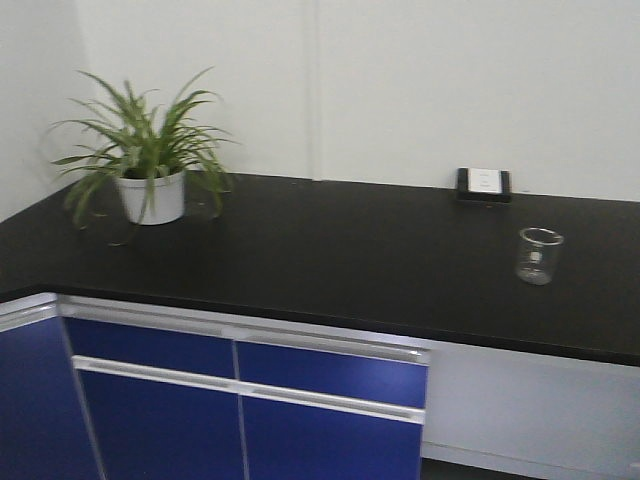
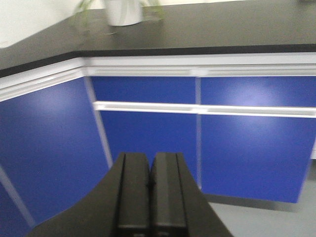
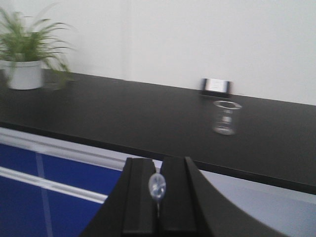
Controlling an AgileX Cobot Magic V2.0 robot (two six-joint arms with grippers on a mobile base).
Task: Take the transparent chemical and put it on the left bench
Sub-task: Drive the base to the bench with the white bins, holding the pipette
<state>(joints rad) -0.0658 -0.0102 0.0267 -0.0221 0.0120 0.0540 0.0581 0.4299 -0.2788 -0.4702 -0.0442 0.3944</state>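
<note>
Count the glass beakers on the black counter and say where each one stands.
1. The beaker stands upright on the right part of the black counter, in front of the small box by the wall, far from the potted plant. None looks hidden.

Left tool (image 2: 150, 160) and right tool (image 3: 158, 165) matte black; flat rectangular fingers; broad flaring bases.

No legible text, faint scale marks on beaker (image 1: 540, 256) unreadable, small plaque (image 1: 484, 184) print too blurred
</note>
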